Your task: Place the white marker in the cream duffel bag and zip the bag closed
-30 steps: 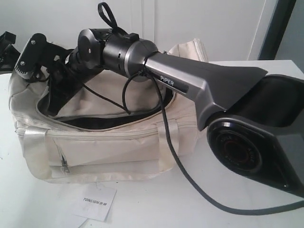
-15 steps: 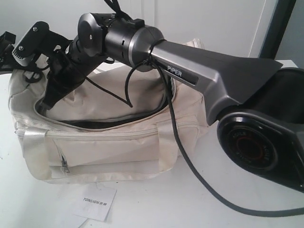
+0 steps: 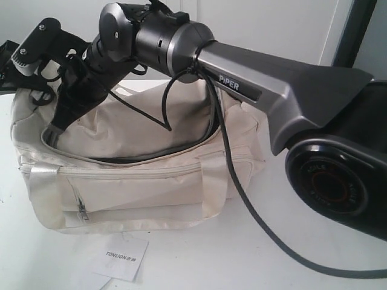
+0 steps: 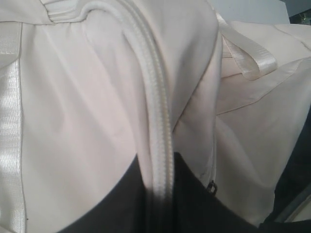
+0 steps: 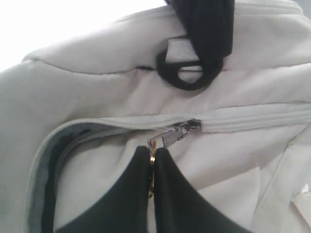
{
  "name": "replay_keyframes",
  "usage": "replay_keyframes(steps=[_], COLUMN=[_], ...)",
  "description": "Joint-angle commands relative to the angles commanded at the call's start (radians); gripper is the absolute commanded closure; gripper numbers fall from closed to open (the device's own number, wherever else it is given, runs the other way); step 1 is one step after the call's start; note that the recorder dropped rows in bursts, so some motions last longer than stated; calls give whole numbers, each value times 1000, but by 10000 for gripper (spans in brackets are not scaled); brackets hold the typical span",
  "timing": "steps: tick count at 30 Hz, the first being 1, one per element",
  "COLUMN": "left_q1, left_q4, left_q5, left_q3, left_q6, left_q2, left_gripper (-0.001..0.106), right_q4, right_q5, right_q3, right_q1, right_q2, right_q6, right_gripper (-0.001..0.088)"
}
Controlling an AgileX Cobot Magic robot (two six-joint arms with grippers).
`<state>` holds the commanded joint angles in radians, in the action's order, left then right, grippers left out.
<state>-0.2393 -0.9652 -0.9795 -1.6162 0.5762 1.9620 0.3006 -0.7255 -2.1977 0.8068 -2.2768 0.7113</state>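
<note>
Cream duffel bag, centre frame: right gripper pinches zipper pull (opening partly unzipped); left gripper clamps zipper edge.

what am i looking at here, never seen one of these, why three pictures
This is a two-armed robot. The wide picture comes from a camera off the arms: the right arm reaches over the cream duffel bag on a white table, beside a paper tag. The other two come from cameras on the wrists. The right wrist one shows the right gripper pinched shut on the zipper pull. The left wrist one shows bag fabric close up. No marker is in sight.
</note>
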Motion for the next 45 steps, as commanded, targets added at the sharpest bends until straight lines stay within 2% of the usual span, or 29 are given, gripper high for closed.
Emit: replay_keyframes(steps=[2,5,8,10,17,23,25,28,31,34,35,45], left_q1=[0,0,0,0,7,33,48,64,66,64,62,36], left_q4=[0,0,2,2,0,-102,-102,-105,-118,-118,-127,-180], left_q5=[12,38,79,100,205,165,167,200,212,226,228,221], left_q3=[0,0,0,0,0,-2,-2,-2,-2,-2,-2,-2], left_q6=[0,0,0,0,4,41,60,60,60,60,65,49], left_q2=[0,0,2,2,16,53,57,64,71,72,72,72], left_gripper=[875,583,385,319,306,308,319,393,615,978,1048,1053], right_q4=[0,-2,-9,-9,-9,-9,-9,-9,-9,-7,1,19], right_q5=[24,39,41,43,62,68,68,68,61,45,37,5], right_q3=[0,0,0,0,0,0,0,0,0,0,0,0], right_q1=[0,0,0,0,0,0,0,0,0,0,0,21], right_q2=[0,0,0,0,0,0,0,0,0,0,0,7], right_q6=[1,1,2,2,4,7,7,7,7,7,7,9], right_gripper=[868,868,868,868,868,868,868,868,868,868,868,868])
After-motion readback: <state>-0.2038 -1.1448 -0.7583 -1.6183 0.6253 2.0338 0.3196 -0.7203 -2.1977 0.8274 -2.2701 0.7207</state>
